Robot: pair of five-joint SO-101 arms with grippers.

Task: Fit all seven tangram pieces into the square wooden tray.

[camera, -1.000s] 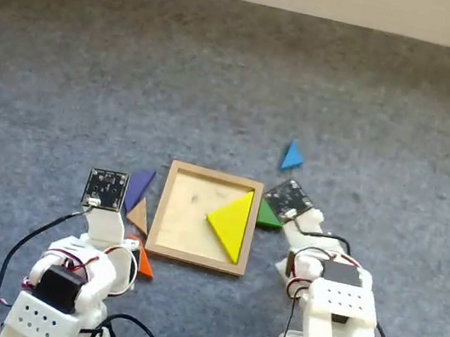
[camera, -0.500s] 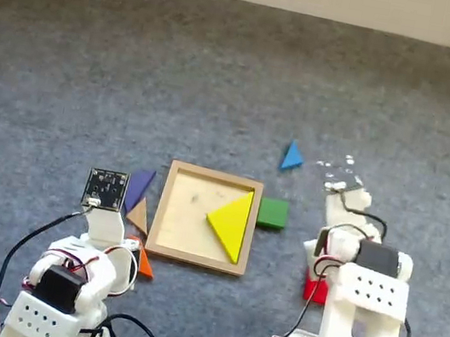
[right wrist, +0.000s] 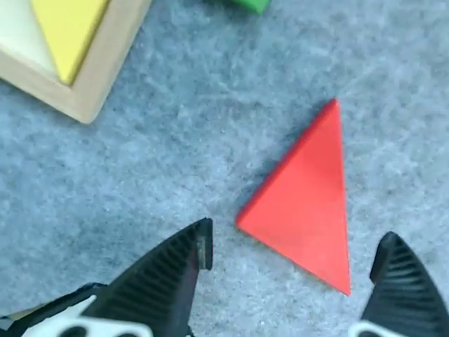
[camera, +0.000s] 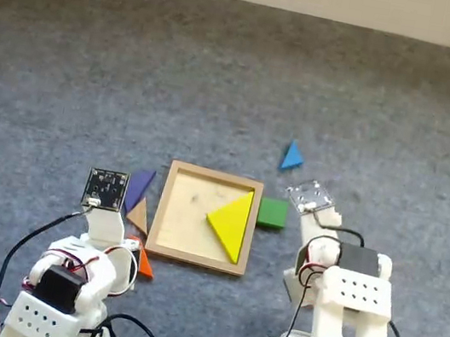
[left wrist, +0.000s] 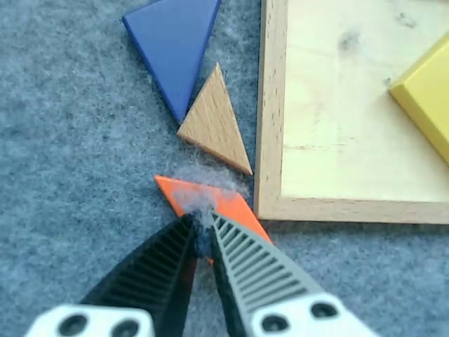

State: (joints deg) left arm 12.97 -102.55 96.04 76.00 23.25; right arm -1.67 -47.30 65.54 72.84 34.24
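Early in the job, by the look of it: just the yellow triangle (camera: 233, 222) seated in the tray (camera: 168, 211), flush against the wall nearest the right arm. Six more loose on the carpet (camera: 224, 73).

Step in hand, at a guess: picking up the red triangle (right wrist: 305, 203). Hangs above it with the right gripper (right wrist: 295, 246), fingers spread wide, one on either side, touching nothing. Lies flat on the carpet outside the tray, near its corner but apart from it, the green square (camera: 272, 213) a little beyond.

Calls next for a straight drop, closing across two edges rather than onto a point, then lifting clear of the rim before setting down beside the yellow. Offers little to bite on, being thin and flat; probably needs the tips pressed into the pile.

On the other side, left gripper (left wrist: 203, 235) low at the orange piece (left wrist: 210, 203), fingers drawn fully together, no slit between, tips at its edge. Not pinching it.

Tray of pale wood with a raised rim and a smooth, faintly grained floor. Pieces hard, flat, sharp-cornered, painted in plain colours, save one bare wood triangle (left wrist: 216, 126) between the blue piece (left wrist: 174, 42) and the orange, just beside the tray's outer wall. Light-blue triangle (camera: 293, 156) farther out. Carpet grey, short, fuzzy, leaving lint on the orange.
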